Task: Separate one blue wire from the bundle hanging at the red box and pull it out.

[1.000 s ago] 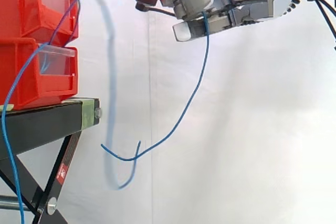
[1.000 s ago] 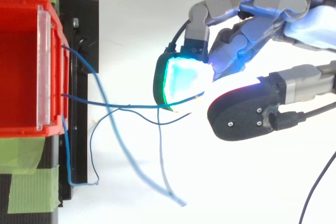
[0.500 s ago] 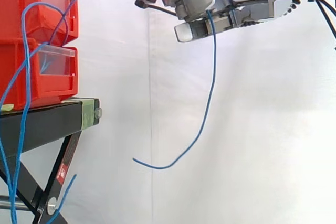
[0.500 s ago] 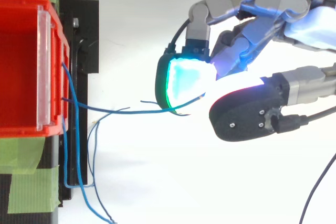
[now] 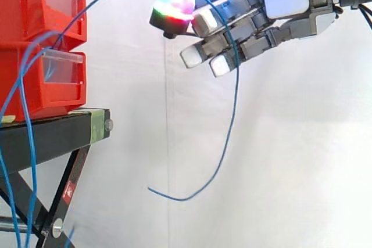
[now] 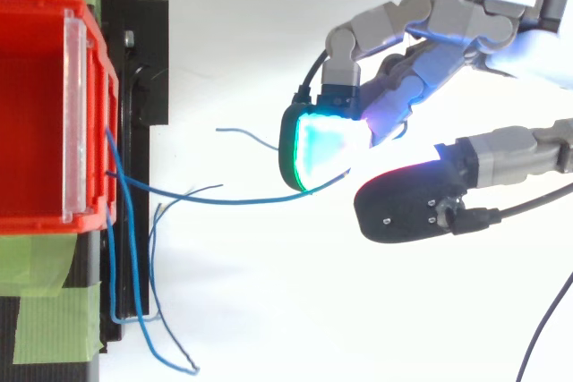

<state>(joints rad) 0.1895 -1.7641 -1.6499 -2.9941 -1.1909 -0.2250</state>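
At the black stand's right edge, spare blue wires drooped from the stacked red plastic bins while one thin blue wire ran to the hand, pinched between its glowing pads, wanting a slow, straight pull rightward to avoid snagging; the side view revealed its slack tail, the top view its level run.

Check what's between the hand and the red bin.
Just the blue wire, running from the bin to the hand, which pinches it; the top view shows it best. Other wires hang right at the bin.
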